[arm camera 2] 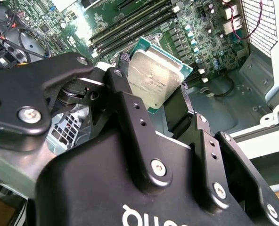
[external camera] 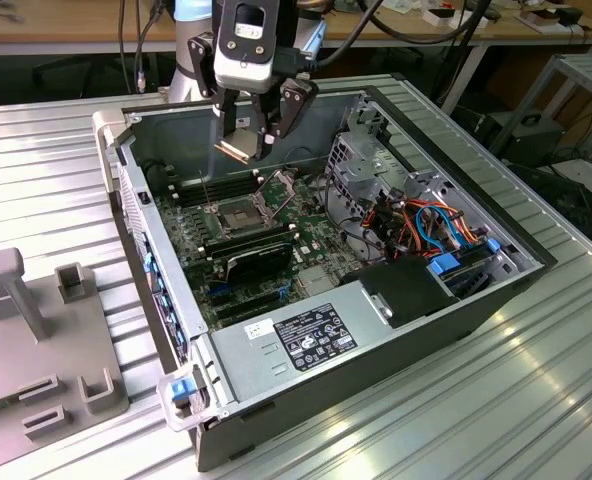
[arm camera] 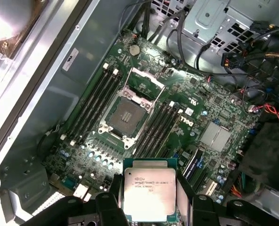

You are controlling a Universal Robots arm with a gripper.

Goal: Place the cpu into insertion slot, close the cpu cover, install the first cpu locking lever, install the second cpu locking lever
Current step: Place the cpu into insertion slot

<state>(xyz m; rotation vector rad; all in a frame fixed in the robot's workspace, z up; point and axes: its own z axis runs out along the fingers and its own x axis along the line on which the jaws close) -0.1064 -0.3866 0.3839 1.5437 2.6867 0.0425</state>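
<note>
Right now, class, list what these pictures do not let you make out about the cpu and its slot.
1. cpu underside: both wrist views, faces away from the cameras.
2. cpu side edges: first wrist view, covered where the tool grips them.
3. insertion slot contacts: exterior view, too small.

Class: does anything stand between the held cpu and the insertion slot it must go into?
Nothing visible does. The tool grips the cpu above the board; the insertion slot lies uncovered, its cpu cover hinged up beside it.
</note>
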